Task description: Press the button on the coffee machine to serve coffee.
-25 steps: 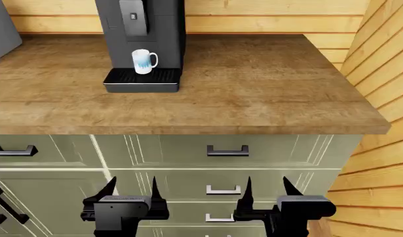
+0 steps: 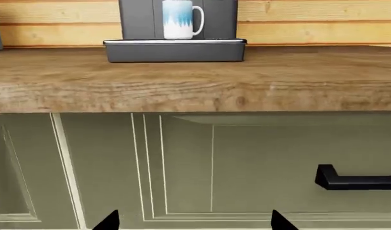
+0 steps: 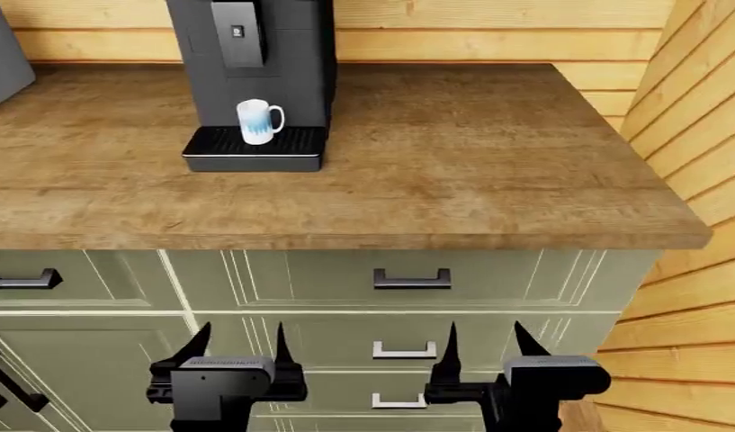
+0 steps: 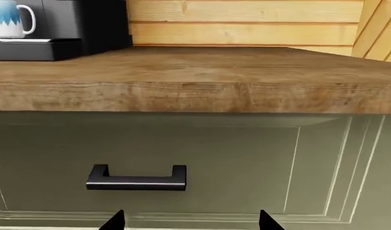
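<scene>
— Pincers first: where are they, and how do they stand?

— Both hang low in front of the green drawer fronts, below the bench edge. The left pincer [image 3: 240,346] has its two black fingertips spread wide and grips nothing; the right pincer [image 3: 484,345] is the same, wide apart and bare. Neither touches a drawer.

— And the coffee machine?

— The coffee machine [image 3: 256,54] stands far back on the wooden bench [image 3: 463,153], against the plank wall, on the left arm's side and well apart from both pincers. Its top is cut off in the head view, so the screen cannot be seen.

— Anything on it?

— A white mug with a blue pattern [image 3: 258,121] stands upright on the black ribbed drip tray [image 3: 249,148], handle towards the right arm's side. A black drawer handle [image 3: 412,280] sits under the bench edge, in front of the right pincer.
</scene>
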